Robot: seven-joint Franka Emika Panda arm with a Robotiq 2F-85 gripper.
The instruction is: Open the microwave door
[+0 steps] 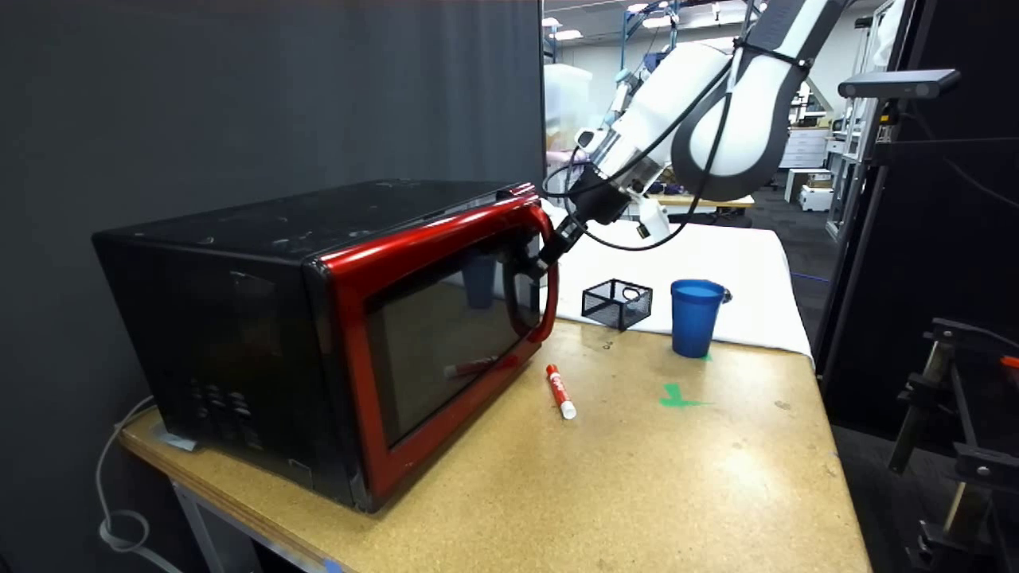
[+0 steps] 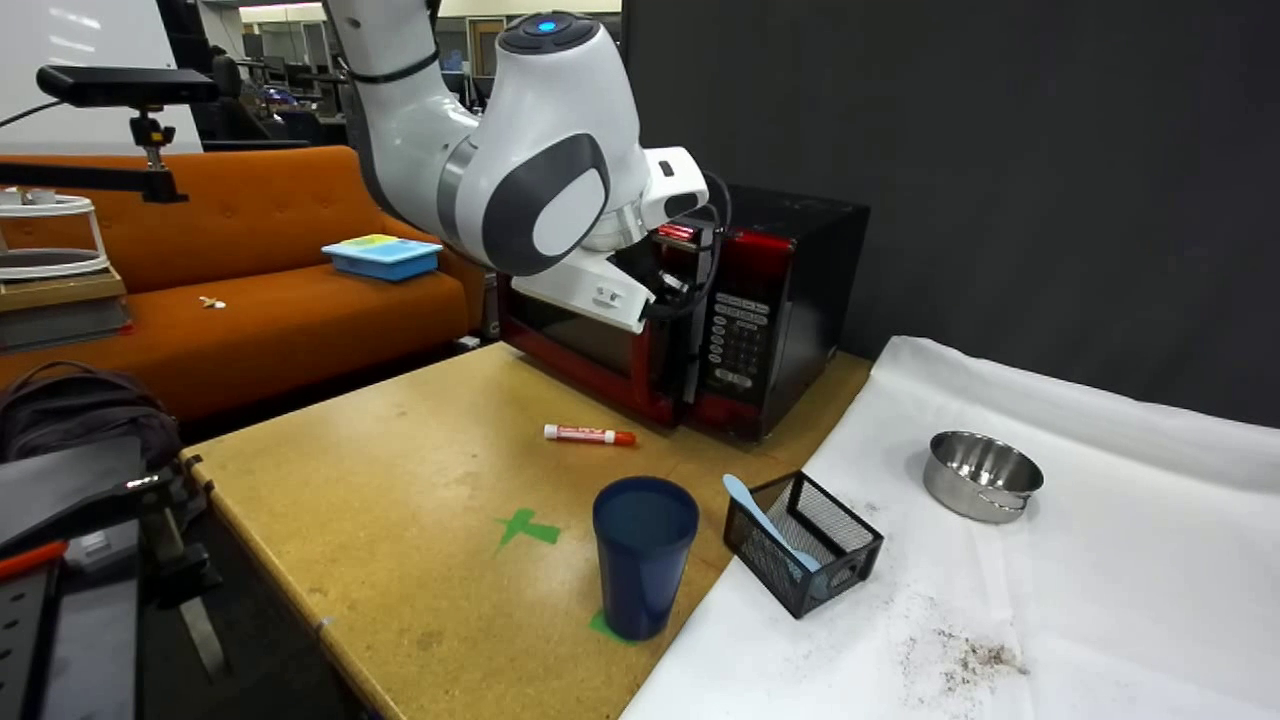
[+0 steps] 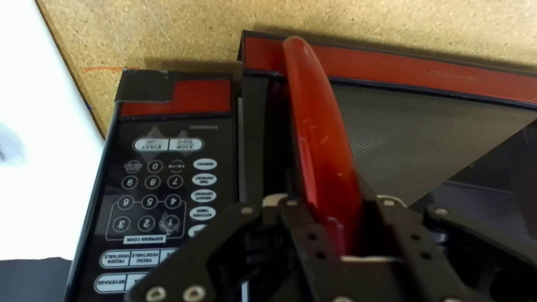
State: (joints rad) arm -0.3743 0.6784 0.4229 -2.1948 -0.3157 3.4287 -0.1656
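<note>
The microwave [image 1: 215, 334] is a large black box with a glossy red front, standing on the wooden table. Its door [image 1: 446, 358] stands slightly ajar: a narrow gap shows beside the control panel [image 2: 738, 345] in the wrist view and an exterior view. The red curved handle [image 3: 316, 121] of the door [image 3: 419, 69] runs between the fingers of my gripper [image 3: 327, 188]. Both fingertips lie against the handle's sides, and the gripper is shut on it. In an exterior view the gripper [image 1: 549, 259] is at the handle's upper part. My arm hides the fingers in an exterior view [image 2: 580, 200].
A red marker [image 1: 560, 391] lies on the table in front of the door. A blue cup [image 2: 645, 560] and a black mesh basket [image 2: 800, 540] with a light blue spoon stand nearby. A metal bowl [image 2: 983, 477] is on the white sheet [image 2: 1130, 520]. A dark curtain is behind the microwave.
</note>
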